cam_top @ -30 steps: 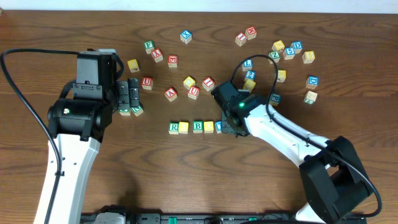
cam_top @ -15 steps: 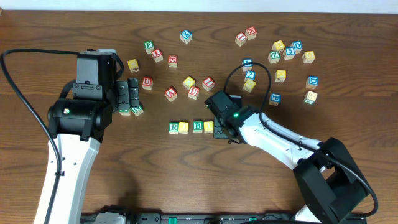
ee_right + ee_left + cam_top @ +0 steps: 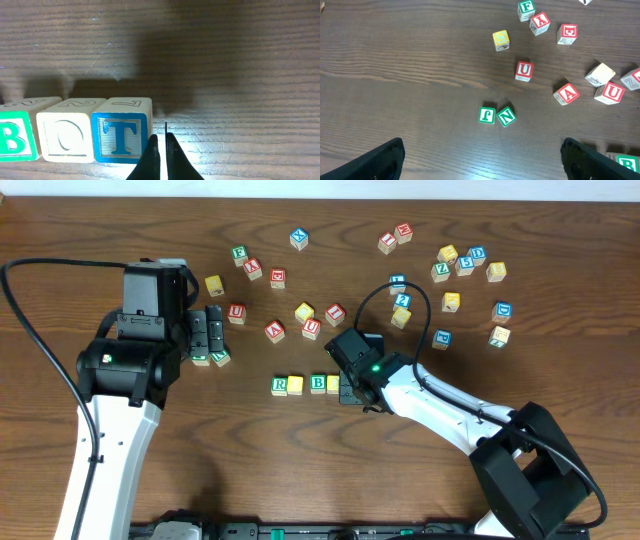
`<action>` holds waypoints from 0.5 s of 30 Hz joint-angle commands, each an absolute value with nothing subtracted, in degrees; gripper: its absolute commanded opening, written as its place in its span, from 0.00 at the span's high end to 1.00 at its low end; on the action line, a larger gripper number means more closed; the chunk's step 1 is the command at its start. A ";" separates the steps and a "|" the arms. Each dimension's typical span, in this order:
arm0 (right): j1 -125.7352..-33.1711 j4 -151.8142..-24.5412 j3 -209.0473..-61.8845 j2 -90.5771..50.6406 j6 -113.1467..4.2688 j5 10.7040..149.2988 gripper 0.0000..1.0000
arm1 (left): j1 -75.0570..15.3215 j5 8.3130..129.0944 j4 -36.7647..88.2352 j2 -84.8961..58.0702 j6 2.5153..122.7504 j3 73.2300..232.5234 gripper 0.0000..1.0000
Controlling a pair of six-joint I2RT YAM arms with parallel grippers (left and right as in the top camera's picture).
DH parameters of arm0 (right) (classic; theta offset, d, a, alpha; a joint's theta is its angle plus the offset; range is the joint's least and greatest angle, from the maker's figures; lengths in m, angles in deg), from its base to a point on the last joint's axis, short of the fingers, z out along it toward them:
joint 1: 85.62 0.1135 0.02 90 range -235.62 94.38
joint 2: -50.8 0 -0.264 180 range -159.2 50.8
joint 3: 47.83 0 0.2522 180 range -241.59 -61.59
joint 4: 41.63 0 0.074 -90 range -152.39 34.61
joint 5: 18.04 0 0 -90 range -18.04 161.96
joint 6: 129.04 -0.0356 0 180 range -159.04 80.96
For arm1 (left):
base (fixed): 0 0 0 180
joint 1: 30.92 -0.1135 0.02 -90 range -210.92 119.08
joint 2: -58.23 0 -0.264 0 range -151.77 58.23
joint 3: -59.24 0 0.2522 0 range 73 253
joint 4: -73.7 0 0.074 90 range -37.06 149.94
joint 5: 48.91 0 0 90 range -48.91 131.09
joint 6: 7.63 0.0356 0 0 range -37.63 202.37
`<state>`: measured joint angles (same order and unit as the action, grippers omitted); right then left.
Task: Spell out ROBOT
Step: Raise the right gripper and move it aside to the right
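A row of cubes lies mid-table: green R point(image 3: 280, 385), a yellow cube point(image 3: 295, 384), green B point(image 3: 318, 383) and a second yellow cube point(image 3: 333, 384). The right wrist view shows B point(image 3: 12, 140), the yellow O cube point(image 3: 64, 136) and the blue-framed T point(image 3: 120, 136) side by side and touching. My right gripper point(image 3: 161, 145) is shut and empty, its tips against the T's right edge. Seen from overhead, the right gripper point(image 3: 347, 390) covers the T. My left gripper point(image 3: 205, 335) stands open over bare wood point(image 3: 482, 165), holding nothing.
Green J point(image 3: 487, 115) and N point(image 3: 506, 116) cubes lie just ahead of the left fingers. Red-lettered cubes U point(image 3: 236, 312) and A point(image 3: 275, 331) and others sit behind the row. A cluster of mixed cubes point(image 3: 465, 262) fills the back right.
The right arm has slid left along the table with its shut gripper, bringing the T up against the yellow cube at the row's end. The left arm has not moved.
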<state>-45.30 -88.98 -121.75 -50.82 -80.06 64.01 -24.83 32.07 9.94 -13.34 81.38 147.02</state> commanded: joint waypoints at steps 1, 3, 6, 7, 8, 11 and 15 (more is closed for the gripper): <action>-44.89 -88.25 -121.47 -50.84 -80.78 62.96 0.99 | -25.11 31.53 9.79 -13.29 82.36 147.92 0.02; -44.89 -87.62 -121.47 -50.84 -80.78 63.38 0.99 | -25.11 31.53 9.79 -13.29 82.36 147.92 0.02; -44.89 -87.49 -121.47 -50.84 -80.78 63.38 0.99 | -25.11 31.55 9.79 -13.29 82.36 147.92 0.02; -44.89 -87.49 -121.47 -50.84 -80.78 63.38 0.99 | -25.11 31.55 9.79 -13.29 82.36 147.92 0.02; -44.89 -87.47 -121.47 -50.84 -80.75 63.38 0.99 | -25.11 31.53 9.79 -13.29 82.36 147.92 0.02; -44.89 -87.45 -121.47 -50.84 -80.75 63.38 0.99 | -25.11 31.55 9.79 -13.29 82.36 147.92 0.02; -44.89 -87.47 -121.47 -50.84 -80.58 63.36 0.99 | -25.11 31.53 9.79 -13.29 82.36 147.92 0.02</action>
